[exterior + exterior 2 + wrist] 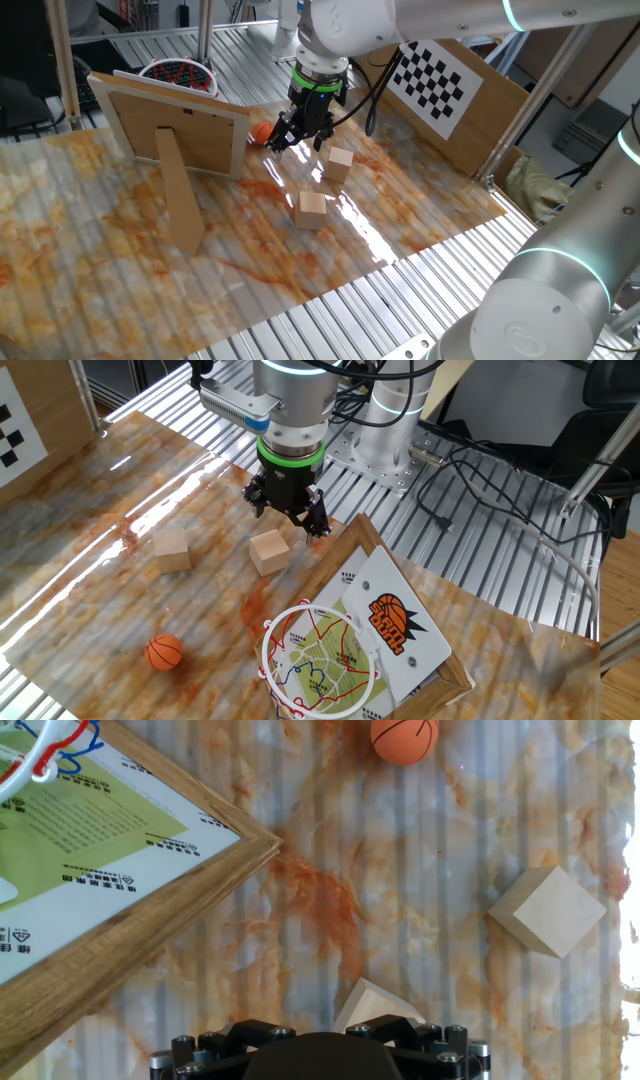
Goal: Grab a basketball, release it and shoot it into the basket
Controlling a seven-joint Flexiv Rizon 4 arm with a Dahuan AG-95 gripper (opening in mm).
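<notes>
The gripper is hanging wide open and empty over the cubes, probably lining up since the basketball is sitting untouched near the basket.

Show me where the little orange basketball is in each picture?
One fixed view: basketball peeks out behind the framed board, left of the gripper.
Other fixed view: basketball lies bottom left on the table.
Hand view: basketball at the top edge.
Shared landmark: the framed board.
</notes>
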